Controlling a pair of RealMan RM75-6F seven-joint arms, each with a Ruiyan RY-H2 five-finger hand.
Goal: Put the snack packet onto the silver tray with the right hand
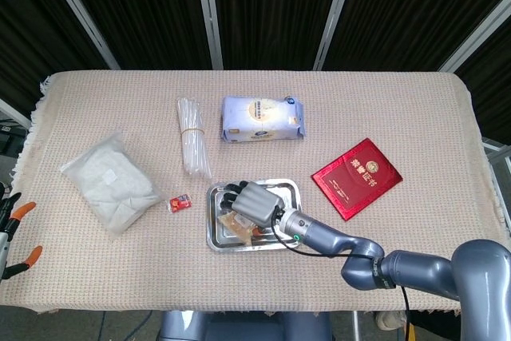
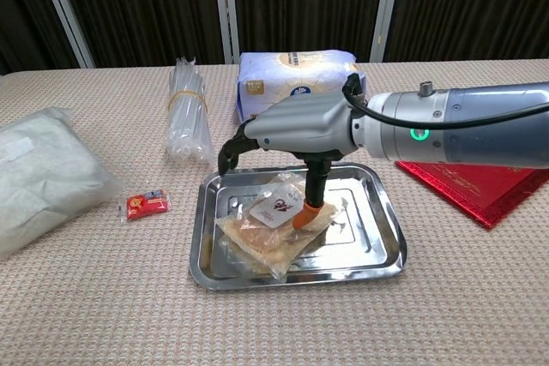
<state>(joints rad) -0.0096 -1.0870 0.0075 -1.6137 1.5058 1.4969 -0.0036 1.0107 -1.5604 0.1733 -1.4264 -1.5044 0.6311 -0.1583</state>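
Note:
The snack packet point(image 2: 268, 231), clear with brown pieces and a white label, lies tilted in the left half of the silver tray point(image 2: 388, 250). My right hand point(image 2: 287, 130) arches over it, its orange-tipped thumb point(image 2: 304, 212) on the packet and the other fingers curled down near the tray's far left rim. In the head view the right hand point(image 1: 254, 200) covers only part of the snack packet point(image 1: 236, 226) inside the silver tray point(image 1: 214, 241). Only the orange-tipped fingers of my left hand point(image 1: 11, 233) show at the left edge, spread and holding nothing.
A blue tissue pack point(image 1: 263, 119) and a bundle of clear straws point(image 1: 192, 135) lie behind the tray. To the right lies a red booklet point(image 1: 356, 177). On the left are a white-filled plastic bag point(image 1: 110, 182) and a small red sachet point(image 1: 180, 204).

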